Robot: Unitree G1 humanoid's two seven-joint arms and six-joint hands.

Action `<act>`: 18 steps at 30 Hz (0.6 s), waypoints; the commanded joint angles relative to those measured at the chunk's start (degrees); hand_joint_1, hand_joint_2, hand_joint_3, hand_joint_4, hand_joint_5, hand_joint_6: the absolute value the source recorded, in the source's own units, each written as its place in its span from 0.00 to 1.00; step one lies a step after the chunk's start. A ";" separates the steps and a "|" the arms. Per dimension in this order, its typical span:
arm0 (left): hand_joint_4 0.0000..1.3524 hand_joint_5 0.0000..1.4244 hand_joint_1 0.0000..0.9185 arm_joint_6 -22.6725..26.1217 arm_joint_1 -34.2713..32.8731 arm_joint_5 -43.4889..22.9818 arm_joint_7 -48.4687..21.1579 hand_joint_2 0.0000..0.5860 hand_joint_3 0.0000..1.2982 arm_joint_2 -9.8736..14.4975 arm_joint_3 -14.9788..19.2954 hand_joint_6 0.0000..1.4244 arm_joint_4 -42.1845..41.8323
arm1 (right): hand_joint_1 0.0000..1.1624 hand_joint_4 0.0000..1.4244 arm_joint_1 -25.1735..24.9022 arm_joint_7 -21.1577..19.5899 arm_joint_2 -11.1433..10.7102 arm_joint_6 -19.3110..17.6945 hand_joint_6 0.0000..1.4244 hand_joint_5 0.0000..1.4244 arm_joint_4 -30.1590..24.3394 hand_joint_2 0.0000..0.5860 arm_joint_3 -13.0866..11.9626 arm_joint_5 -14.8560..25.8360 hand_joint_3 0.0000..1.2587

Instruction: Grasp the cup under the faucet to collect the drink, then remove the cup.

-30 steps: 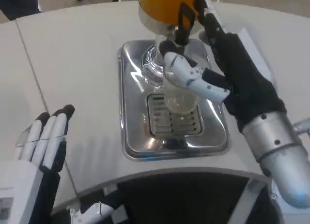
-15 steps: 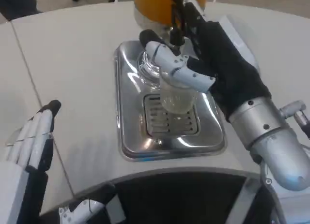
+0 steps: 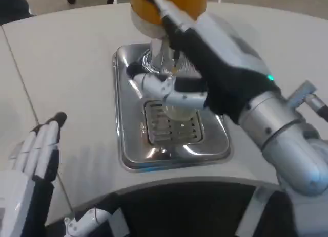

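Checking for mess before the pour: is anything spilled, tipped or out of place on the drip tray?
Nothing stands out. The cup stands upright on the metal drip tray below the orange dispenser, with the right hand open above it. No spill shows on the tray.

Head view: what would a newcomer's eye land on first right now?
The right hand reaching across the middle, its fingers spread open above the clear cup on the shiny steel drip tray. Just above it, the orange dispenser at the top edge. The left hand waits flat at lower left.
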 commanded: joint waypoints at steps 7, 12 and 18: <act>0.00 0.00 0.00 4.26 -0.53 -0.18 -4.50 0.21 0.00 -0.44 -1.45 0.00 0.74 | 0.33 0.00 0.66 8.35 -2.37 0.02 0.02 0.00 -1.80 0.71 3.87 -11.04 0.00; 0.00 0.00 0.00 5.31 -1.38 -1.25 -4.75 0.21 0.00 -0.66 -1.34 0.00 1.35 | 0.33 0.00 0.67 12.45 -0.97 0.62 0.02 0.00 -2.26 0.70 2.90 -14.27 0.00; 0.00 0.00 0.00 6.05 -3.79 -2.71 -4.90 0.21 0.00 -0.40 -1.58 0.00 3.25 | 0.32 0.00 0.30 15.31 0.28 -0.64 0.02 0.00 -2.32 0.71 2.16 -16.81 0.00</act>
